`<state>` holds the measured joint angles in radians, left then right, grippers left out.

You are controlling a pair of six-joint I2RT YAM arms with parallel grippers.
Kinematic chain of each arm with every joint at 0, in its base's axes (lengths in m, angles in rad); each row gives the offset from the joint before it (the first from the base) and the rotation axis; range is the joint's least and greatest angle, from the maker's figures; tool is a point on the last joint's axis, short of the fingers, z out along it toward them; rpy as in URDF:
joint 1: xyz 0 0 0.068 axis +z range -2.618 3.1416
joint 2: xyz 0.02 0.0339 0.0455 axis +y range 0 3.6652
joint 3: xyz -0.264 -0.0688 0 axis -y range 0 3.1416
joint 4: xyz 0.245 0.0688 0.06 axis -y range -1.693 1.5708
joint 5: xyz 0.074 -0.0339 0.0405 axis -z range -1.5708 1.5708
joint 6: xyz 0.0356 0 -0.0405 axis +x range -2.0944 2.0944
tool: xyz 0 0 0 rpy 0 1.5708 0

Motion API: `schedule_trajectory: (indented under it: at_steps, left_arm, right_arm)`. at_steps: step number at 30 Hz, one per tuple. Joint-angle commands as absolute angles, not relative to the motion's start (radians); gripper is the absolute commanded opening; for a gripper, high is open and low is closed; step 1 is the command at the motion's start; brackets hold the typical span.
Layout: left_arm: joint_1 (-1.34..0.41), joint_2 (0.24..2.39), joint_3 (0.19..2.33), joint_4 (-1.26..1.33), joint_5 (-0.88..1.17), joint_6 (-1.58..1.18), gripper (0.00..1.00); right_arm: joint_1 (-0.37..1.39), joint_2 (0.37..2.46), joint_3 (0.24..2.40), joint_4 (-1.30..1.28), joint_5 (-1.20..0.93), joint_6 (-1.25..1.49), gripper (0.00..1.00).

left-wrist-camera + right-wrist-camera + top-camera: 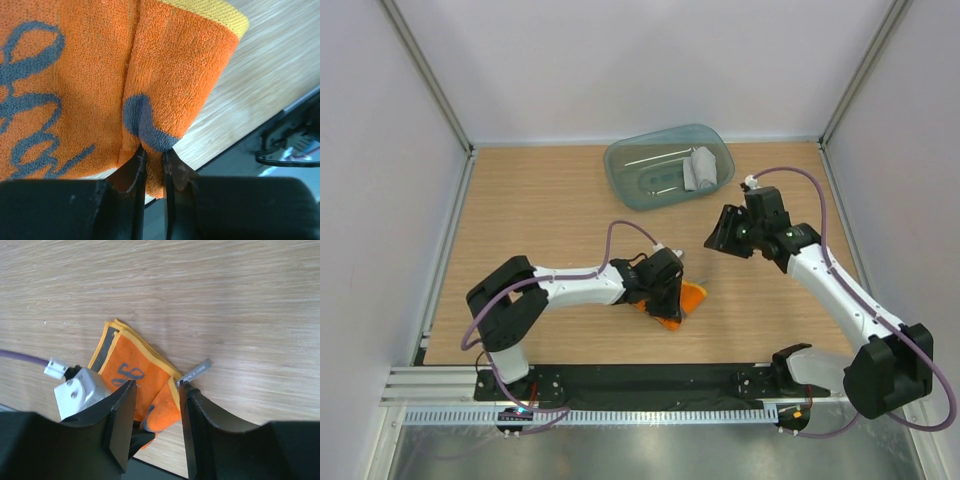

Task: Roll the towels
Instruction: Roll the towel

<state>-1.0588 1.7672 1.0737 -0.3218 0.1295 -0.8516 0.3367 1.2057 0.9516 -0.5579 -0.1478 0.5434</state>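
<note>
Left end effector: jaws drawn narrow, pinching a fold of the orange towel between its fingers
Right end effector: jaws standing fairly wide with nothing gripped; it hangs above the table and touches no cloth
Orange towel, from the left end effector: directly ahead of the fingertips and caught in them; it fills most of the left wrist view, with a rounded fold rising from the pinch, grey-blue print on it and a yellow edge at the far corner
Orange towel, from the right end effector: below and well apart, seen through the gap between the jaws; it lies folded on the table with yellow-bordered layers fanned at one corner
Label tag: a small grey strip sticking out from the towel's edge, just beyond the right end effector's fingertip in its own view
Grey towel: rolled up and lying inside the teal tray, beyond the right end effector, towards the far edge of the table
Teal tray: well apart from the left end effector, nearer to the right one
The two end effectors: near each other, not touching
</note>
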Motion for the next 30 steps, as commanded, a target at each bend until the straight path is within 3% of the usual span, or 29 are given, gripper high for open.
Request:
schedule_trajectory:
  at_steps: [1, 10, 18, 30]
  left_arm:
    - [-1.014, 1.680, 1.010, -0.134, 0.283, -0.926, 0.00]
    - [-0.890, 1.651, 0.901, 0.061, 0.457, -1.015, 0.00]
    - [-0.816, 1.690, 0.848, 0.222, 0.572, -1.143, 0.00]
    - [-0.767, 1.769, 0.799, 0.179, 0.555, -1.219, 0.00]
  right_arm:
    - [0.337, 1.140, 0.931, -0.561, -0.187, 0.572, 0.47]
    - [0.341, 1.063, 0.853, -0.519, -0.288, 0.630, 0.47]
    - [0.364, 1.052, 0.672, -0.309, -0.396, 0.732, 0.47]
    - [0.387, 1.152, 0.520, -0.029, -0.416, 0.804, 0.48]
